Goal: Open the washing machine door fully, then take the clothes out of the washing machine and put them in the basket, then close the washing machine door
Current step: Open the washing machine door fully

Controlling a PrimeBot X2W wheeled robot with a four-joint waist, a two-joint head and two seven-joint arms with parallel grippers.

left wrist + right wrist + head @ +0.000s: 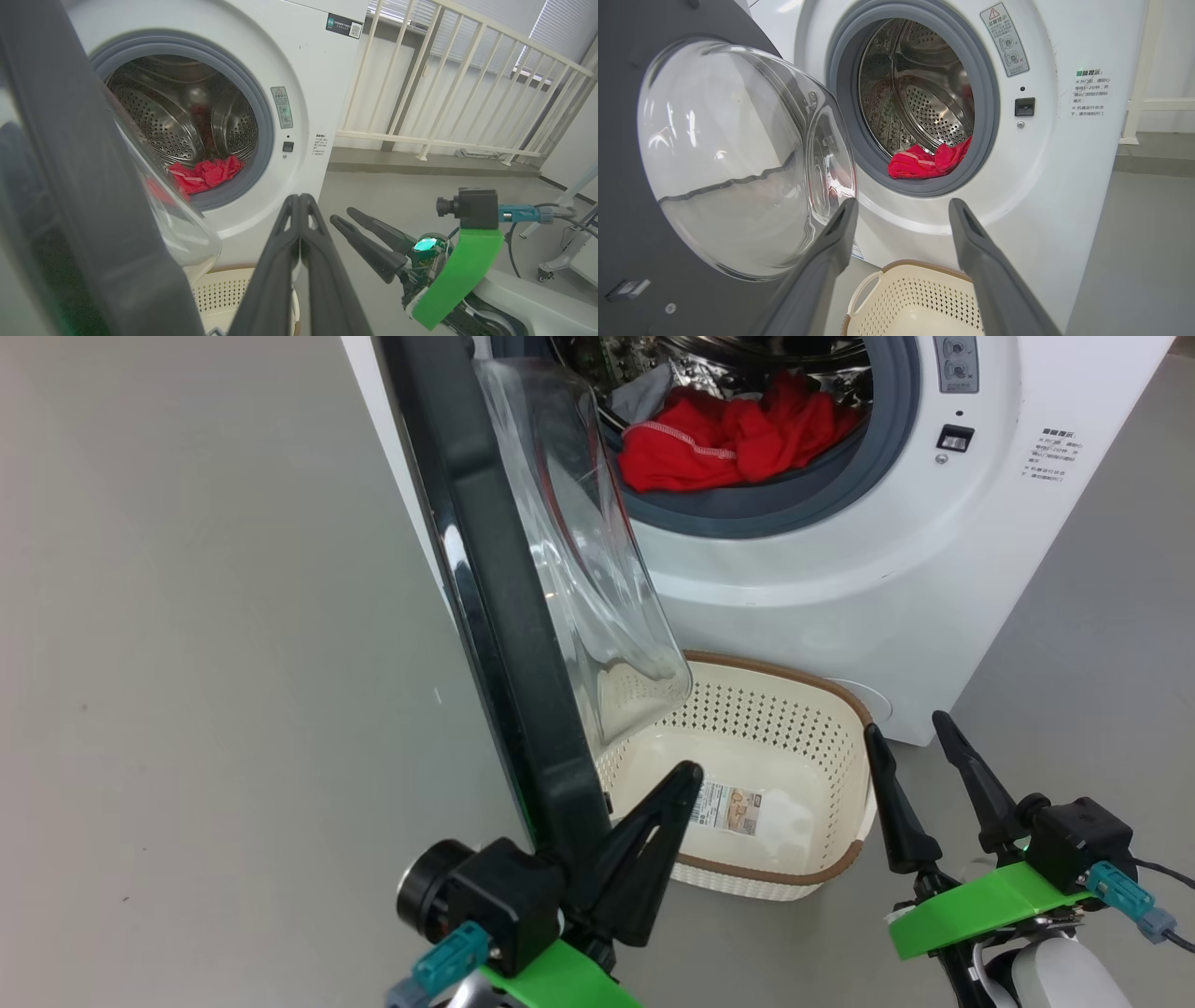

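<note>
Washing machine door (pixel 509 616) open beside left gripper (pixel 689 775), pinched shut; right gripper (pixel 904 723) spread wide; basket (pixel 747 719) between them, red clothes (pixel 709 443) beyond.

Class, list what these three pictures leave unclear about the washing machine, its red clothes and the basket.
- Bright red fabric garments: bunched in the steel drum, every view; count unclear.
- Cream perforated plastic basket: head view, near-left corner hidden behind the glossy black door rim.
- Small printed notice on the white washing machine: head view, too small to read.
- Shut left gripper: head view, overlaps the door; contact unclear.
</note>
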